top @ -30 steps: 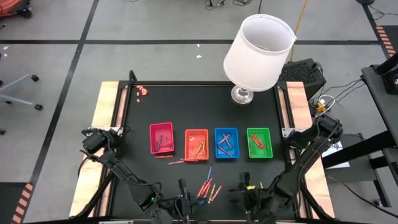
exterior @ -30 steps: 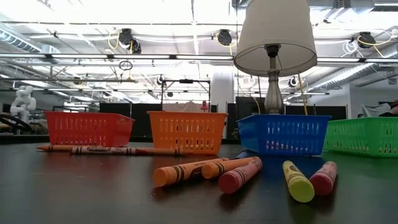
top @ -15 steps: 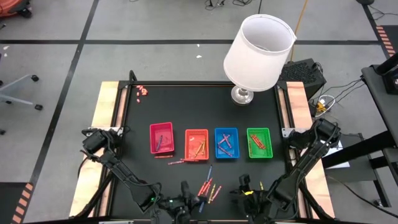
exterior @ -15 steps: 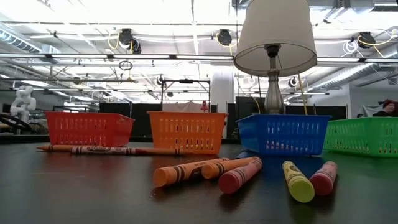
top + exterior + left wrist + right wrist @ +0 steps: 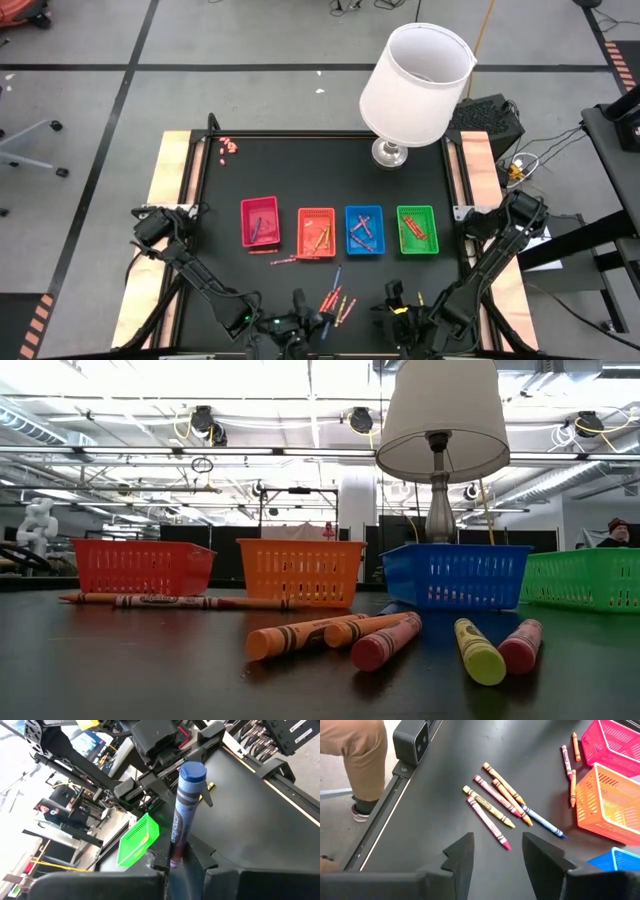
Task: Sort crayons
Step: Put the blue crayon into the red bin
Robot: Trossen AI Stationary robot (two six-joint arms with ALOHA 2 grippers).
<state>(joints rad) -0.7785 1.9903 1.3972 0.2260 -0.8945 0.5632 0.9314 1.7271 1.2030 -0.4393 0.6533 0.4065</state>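
Note:
My left gripper [image 5: 305, 322] is near the table's front edge, shut on a blue crayon [image 5: 181, 810] that sticks out from between its fingers. To its right, my right gripper [image 5: 395, 312] [image 5: 497, 852] stands open above the table, nothing between its fingers. Beyond those fingers, several loose crayons [image 5: 500, 802] [image 5: 335, 298] [image 5: 385, 643] lie flat on the black table. More crayons [image 5: 290, 258] lie in front of the pink tray [image 5: 260, 222] and orange tray [image 5: 317, 230]. The blue tray [image 5: 364, 230] and green tray [image 5: 417, 228] hold crayons. My left gripper pinches the blue crayon between the two fingers. The crayon stands crosswise to the fingers, its flat end [image 5: 192, 770] rising toward the wrist camera. The fingers lie about level, pointing toward the table's right side. The crayon is lifted clear of the table.
A lamp with a white shade [image 5: 417, 72] stands on its base [image 5: 389, 152] at the table's far right. Small pink-red bits [image 5: 230, 147] lie at the far left corner. A person's leg [image 5: 355, 750] shows beside the table's edge in the right wrist view.
My left gripper has rolled about its own pointing line, staying in place, and the blue crayon has turned with it.

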